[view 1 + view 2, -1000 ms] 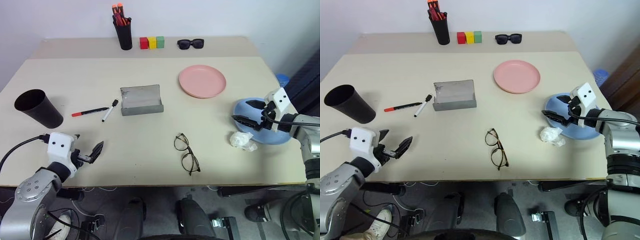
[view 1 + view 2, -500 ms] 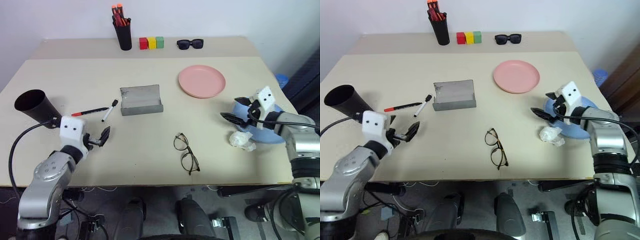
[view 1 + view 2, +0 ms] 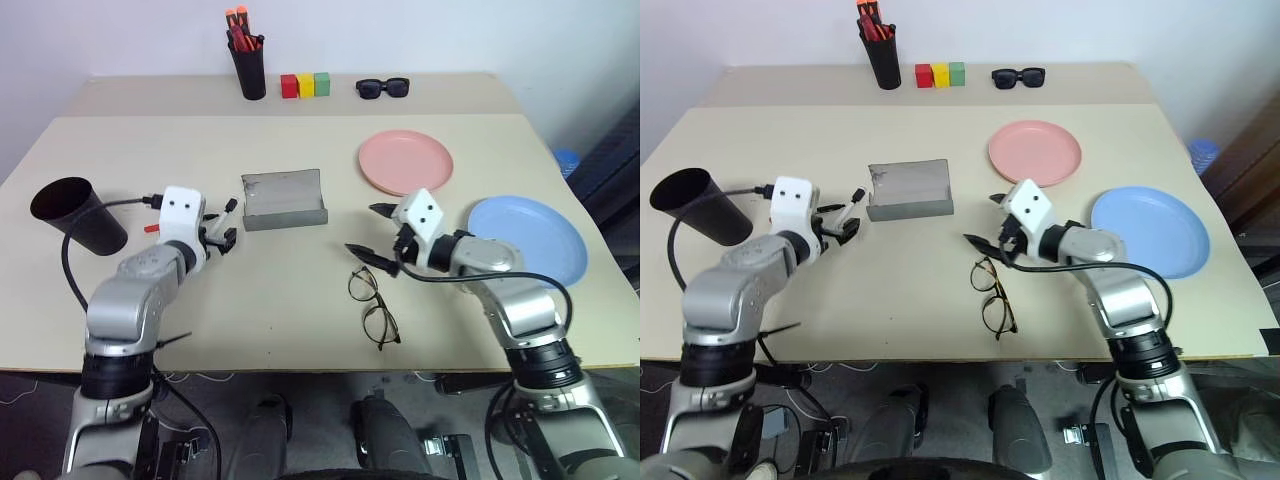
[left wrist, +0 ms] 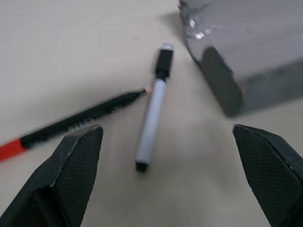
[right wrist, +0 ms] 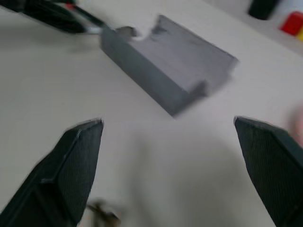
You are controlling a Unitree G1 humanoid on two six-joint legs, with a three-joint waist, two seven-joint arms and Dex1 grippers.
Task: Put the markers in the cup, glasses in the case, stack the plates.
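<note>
At the far left of the table (image 3: 300,300) the black cup (image 3: 75,215) lies tilted, its open mouth turned up and leftward. Just beside it the left arm reaches forward with the elbow bent and the wrist angled a little downward. The left gripper (image 3: 222,229) hangs over the two markers with its jaws spread wide and nothing between them. In the left wrist view the red-capped marker (image 4: 71,124) and the white marker (image 4: 152,106) lie on the table between the two black fingers (image 4: 78,163), their tips nearly meeting (whether they touch I cannot tell).

Next comes the grey case (image 3: 283,199), open, its lid standing up at the back, just right of the white marker. The wire-frame glasses (image 3: 372,307) lie near the front edge, in the middle of the table.

The right arm crosses inward from the right side, forearm level, wrist turned toward the left. The right gripper (image 3: 376,234) hovers just above the far end of the glasses, fingers wide apart and empty, pointing toward the case.

The pink plate (image 3: 405,162) sits behind that gripper. The blue plate (image 3: 527,239) lies well apart from it, by the right edge.
</note>
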